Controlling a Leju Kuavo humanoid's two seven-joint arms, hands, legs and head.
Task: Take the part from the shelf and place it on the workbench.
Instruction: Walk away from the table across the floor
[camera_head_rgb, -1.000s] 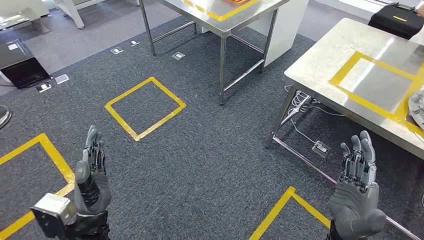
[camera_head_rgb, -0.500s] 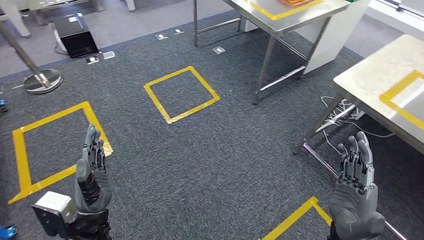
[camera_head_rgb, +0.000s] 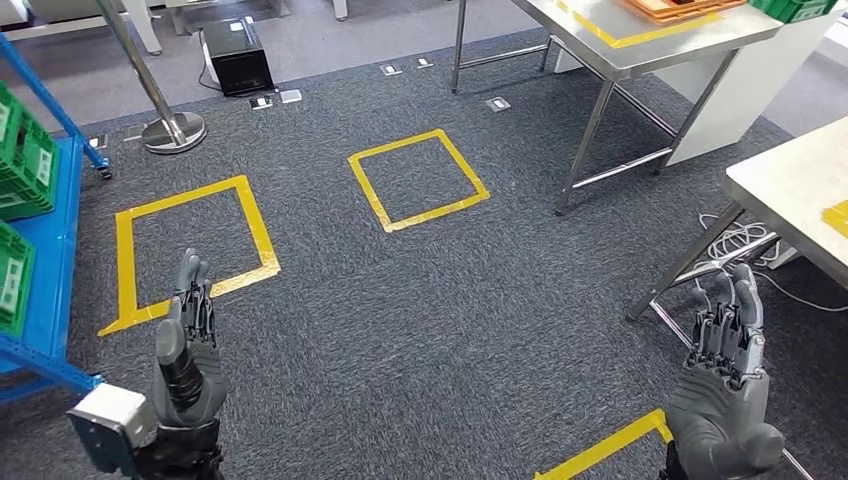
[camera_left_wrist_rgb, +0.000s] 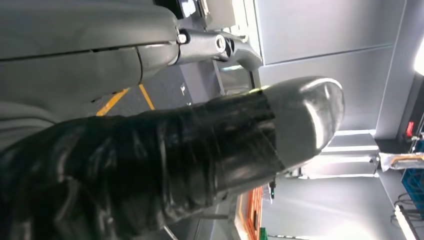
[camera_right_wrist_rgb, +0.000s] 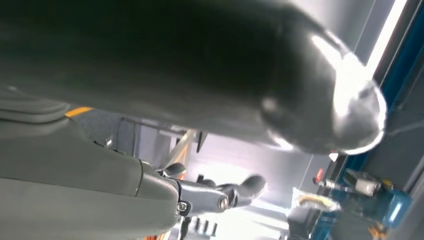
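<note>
Blue shelf (camera_head_rgb: 40, 300) at left: face it squarely before reaching, left hand (camera_head_rgb: 186, 340) and right hand (camera_head_rgb: 722, 385) empty, fingers straight.

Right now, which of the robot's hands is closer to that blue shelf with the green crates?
Left. The left hand is raised just beside the blue shelf; the right hand is far across the carpet, near the steel table.

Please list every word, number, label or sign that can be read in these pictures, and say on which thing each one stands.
No text can be read.
White labels on the green crates of the blue shelf: too small to read.
Black box on the floor: no legible marking.
Yellow tape squares: plain markings, no writing.
</note>
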